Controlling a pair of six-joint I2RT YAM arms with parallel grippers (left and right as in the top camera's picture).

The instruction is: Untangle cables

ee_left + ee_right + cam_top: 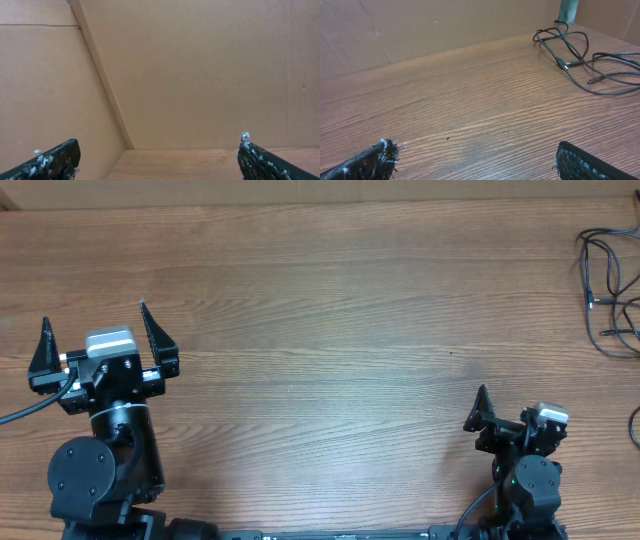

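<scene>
The cables (607, 290) are thin black wires lying in tangled loops at the far right edge of the wooden table (330, 330). They also show in the right wrist view (580, 57) at the upper right, with small plug ends. My left gripper (98, 340) is open and empty at the left side of the table, far from the cables; its two fingertips show in the left wrist view (157, 155). My right gripper (515, 415) is open and empty near the front right, well short of the cables; its fingertips show in the right wrist view (475, 155).
A cardboard wall (200, 65) stands along the back and left of the table. A teal post (567, 9) stands behind the cables. A thicker black cord (25, 412) runs off the left gripper.
</scene>
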